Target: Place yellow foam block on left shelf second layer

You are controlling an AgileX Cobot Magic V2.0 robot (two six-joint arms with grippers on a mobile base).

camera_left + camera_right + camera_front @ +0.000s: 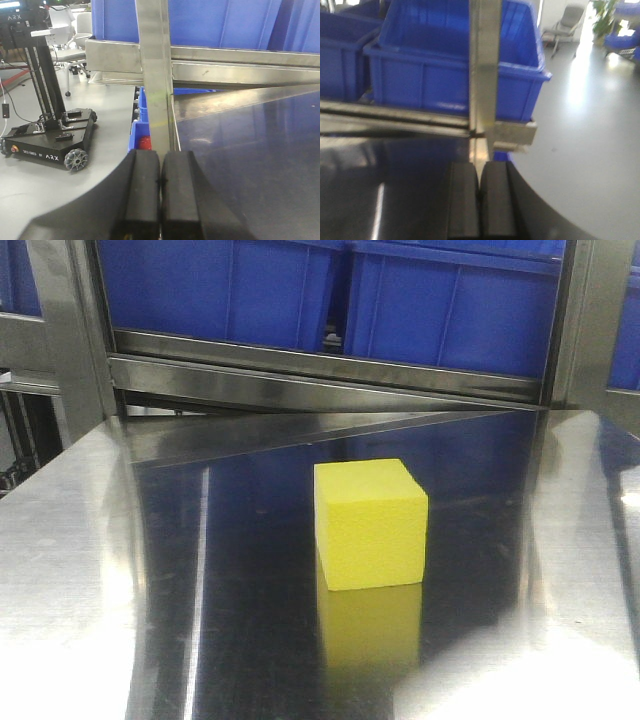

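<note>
Yellow foam block (370, 525) is sitting alone on the steel surface (120, 620), not yet picked up.
I am holding the left hand (160, 182) and the right hand (480, 187) pressed together and empty, each facing a shelf post (155, 75) at its own side; I judge this is leaving the approach to the block free.

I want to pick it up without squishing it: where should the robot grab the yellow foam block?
Grip the yellow foam block across two opposite side faces, probably coming straight down from above. It sits flat on the steel table, its sides flat and upright, with nothing close beside it, so there looks to be room on both sides.
</note>
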